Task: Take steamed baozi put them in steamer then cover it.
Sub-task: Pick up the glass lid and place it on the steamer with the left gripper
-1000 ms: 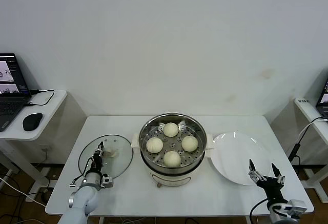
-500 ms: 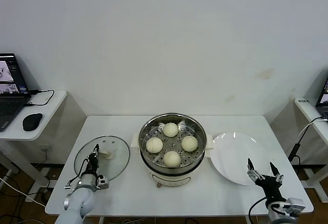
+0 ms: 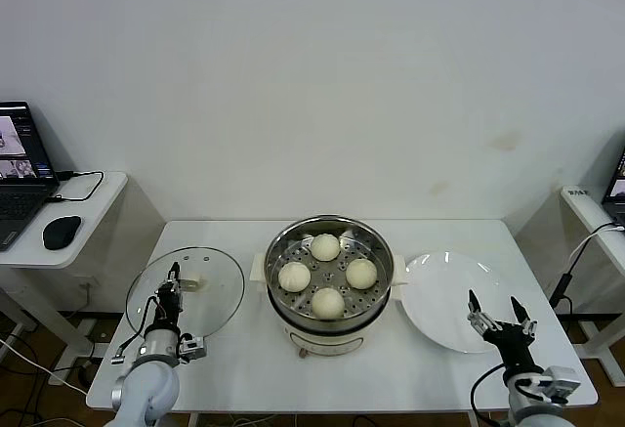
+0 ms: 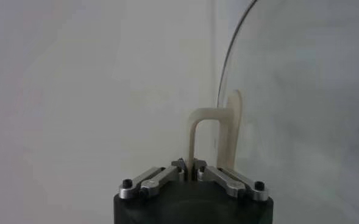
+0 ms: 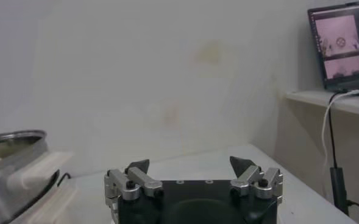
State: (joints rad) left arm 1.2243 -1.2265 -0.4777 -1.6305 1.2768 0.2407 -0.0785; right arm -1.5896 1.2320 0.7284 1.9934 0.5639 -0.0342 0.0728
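White surface [image 3: 244,349]: four buns [image 3: 328,302] sit in steamer [image 3: 330,251], well right of left hand [image 3: 173,285]. Left hand clamped on lid [image 3: 186,292] handle, lid tilted up. Right hand [image 3: 493,312] wide open, empty, beside plate [image 3: 444,300]. Remaining: cover steamer.

You have a white tabletop [image 3: 244,368] in front of you, and two things stand directly on it. The steamer [image 3: 330,280] sits at its middle, its cream-white pot resting on the surface, nearer the far edge than the near one. The flat white plate [image 3: 451,300] lies toward the right edge, just beside the steamer. Toward the left edge, the cover [image 3: 186,292] is tilted with its rim raised rather than lying flat.
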